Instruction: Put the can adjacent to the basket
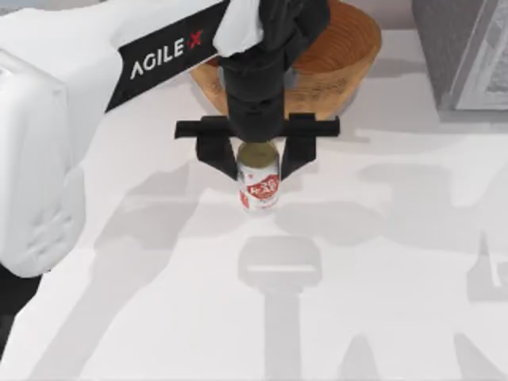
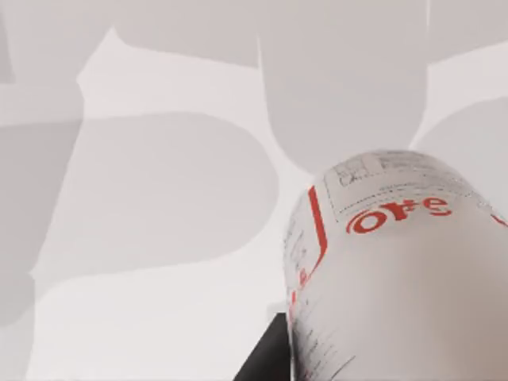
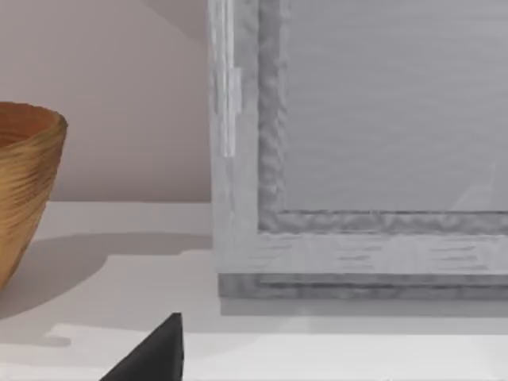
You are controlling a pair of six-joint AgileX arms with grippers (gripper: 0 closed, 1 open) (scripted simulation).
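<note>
The can (image 1: pixel 259 181), white with a red label and a dull gold top, stands upright just in front of the orange-brown wicker basket (image 1: pixel 343 49), a small gap from its wall. My left gripper (image 1: pixel 259 159) comes down from above with a black finger on each side of the can and is shut on it. In the left wrist view the can (image 2: pixel 397 270) looms very close, with one dark finger (image 2: pixel 266 357) beside it. The basket's side (image 3: pixel 24 182) also appears in the right wrist view, along with one dark fingertip (image 3: pixel 155 353) of my right gripper.
A grey framed block (image 1: pixel 468 55) stands at the back right of the table, close in the right wrist view (image 3: pixel 357 159). The white tabletop (image 1: pixel 381 302) lies open in front of and to the right of the can. My left arm's white body crosses the top view's left.
</note>
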